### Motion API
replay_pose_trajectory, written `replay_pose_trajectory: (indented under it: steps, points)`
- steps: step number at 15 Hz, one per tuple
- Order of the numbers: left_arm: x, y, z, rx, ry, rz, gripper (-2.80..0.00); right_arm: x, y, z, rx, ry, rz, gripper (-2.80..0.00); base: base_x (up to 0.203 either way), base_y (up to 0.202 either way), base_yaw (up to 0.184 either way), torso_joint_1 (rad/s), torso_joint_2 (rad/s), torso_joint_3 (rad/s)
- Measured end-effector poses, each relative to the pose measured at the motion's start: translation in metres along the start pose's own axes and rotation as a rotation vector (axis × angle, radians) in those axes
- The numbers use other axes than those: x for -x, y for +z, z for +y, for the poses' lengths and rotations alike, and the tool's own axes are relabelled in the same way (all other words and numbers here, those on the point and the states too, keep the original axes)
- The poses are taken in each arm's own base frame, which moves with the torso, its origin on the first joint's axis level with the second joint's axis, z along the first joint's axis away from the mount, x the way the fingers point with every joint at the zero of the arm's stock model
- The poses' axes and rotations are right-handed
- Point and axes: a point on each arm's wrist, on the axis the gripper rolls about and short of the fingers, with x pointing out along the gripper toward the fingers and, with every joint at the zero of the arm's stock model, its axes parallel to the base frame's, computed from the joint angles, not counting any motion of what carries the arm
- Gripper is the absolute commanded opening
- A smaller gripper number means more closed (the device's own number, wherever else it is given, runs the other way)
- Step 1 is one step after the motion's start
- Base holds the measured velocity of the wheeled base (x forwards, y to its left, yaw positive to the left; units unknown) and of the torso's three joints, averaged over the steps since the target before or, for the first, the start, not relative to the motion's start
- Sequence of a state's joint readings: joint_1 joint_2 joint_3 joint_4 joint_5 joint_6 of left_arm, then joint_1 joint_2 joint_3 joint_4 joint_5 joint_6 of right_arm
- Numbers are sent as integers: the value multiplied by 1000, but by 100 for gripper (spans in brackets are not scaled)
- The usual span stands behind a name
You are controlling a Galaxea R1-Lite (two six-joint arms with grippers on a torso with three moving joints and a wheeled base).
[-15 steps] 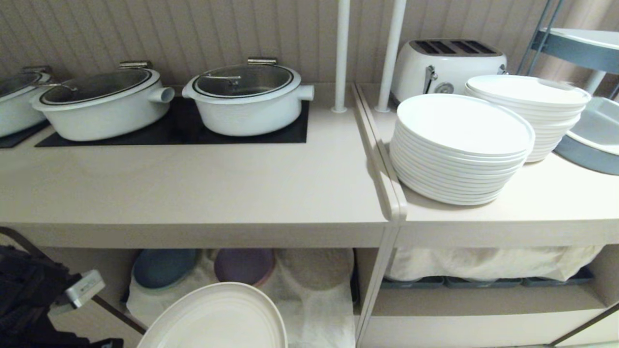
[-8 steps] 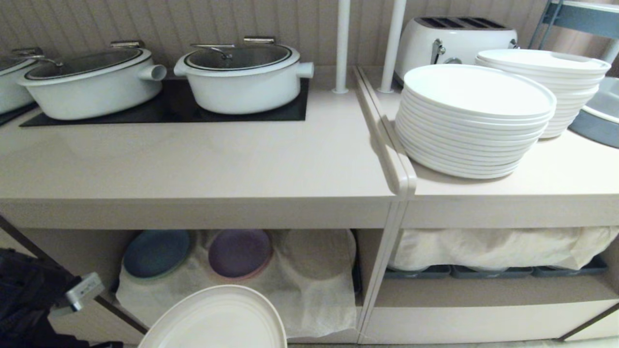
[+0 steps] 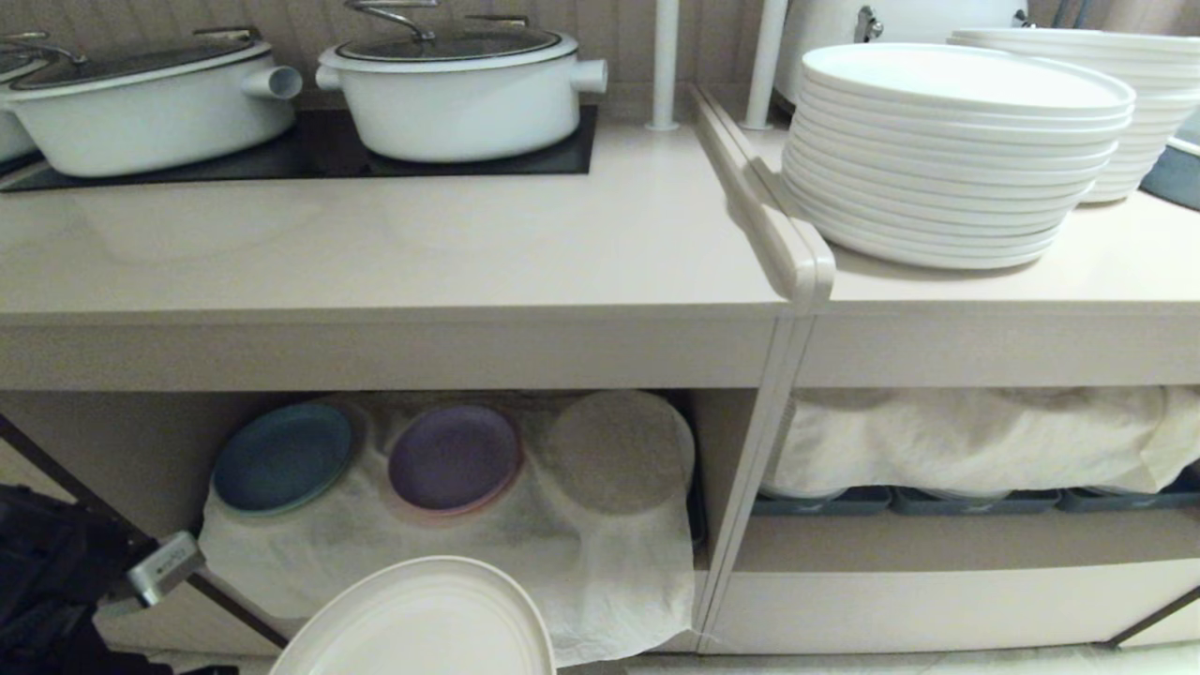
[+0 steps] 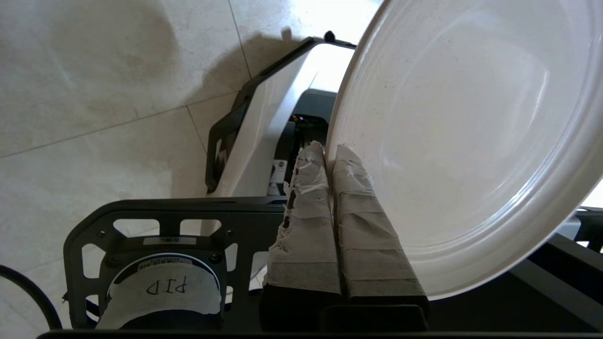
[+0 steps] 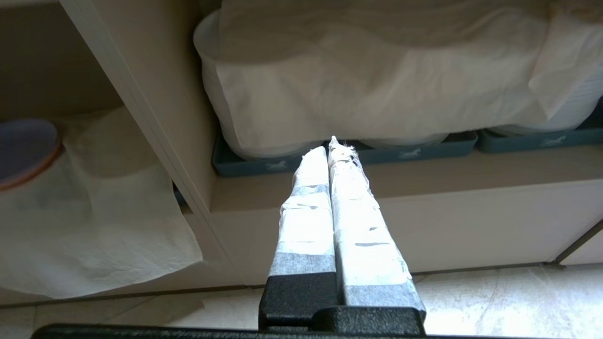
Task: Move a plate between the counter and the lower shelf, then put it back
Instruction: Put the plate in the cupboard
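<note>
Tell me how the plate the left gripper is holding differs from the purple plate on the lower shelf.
The plate is cream and hangs in the air in front of the lower shelf, clamped at its rim by the left gripper; the purple plate is purple and lies on the white cloth. The plate looks larger, though it is nearer the camera. Both are round with a low rim.

lower viewpoint, more lower shelf (image 3: pixel 141 450)

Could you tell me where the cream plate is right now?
The plate is at the head view's bottom edge, left of centre, clamped by its rim in the left pincer, in front of the lower shelf, below the counter.
</note>
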State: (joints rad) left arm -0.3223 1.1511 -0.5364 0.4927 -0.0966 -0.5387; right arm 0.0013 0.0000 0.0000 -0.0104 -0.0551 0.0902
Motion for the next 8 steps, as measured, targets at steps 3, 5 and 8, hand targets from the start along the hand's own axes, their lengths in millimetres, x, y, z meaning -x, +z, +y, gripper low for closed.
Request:
replay_pose_trajectory:
  steps: [3, 5, 8]
  points:
    - [0, 0, 0, 0, 1, 1, -280, 0, 0, 0, 0, 0, 0, -280, 0, 0, 0, -197, 490, 286]
    - [0, 0, 0, 1, 2, 2, -280, 0, 0, 0, 0, 0, 0, -280, 0, 0, 0, -185, 474, 293]
    - [0, -1, 0, 1, 2, 2, -280, 0, 0, 0, 0, 0, -1, -280, 0, 0, 0, -174, 457, 289]
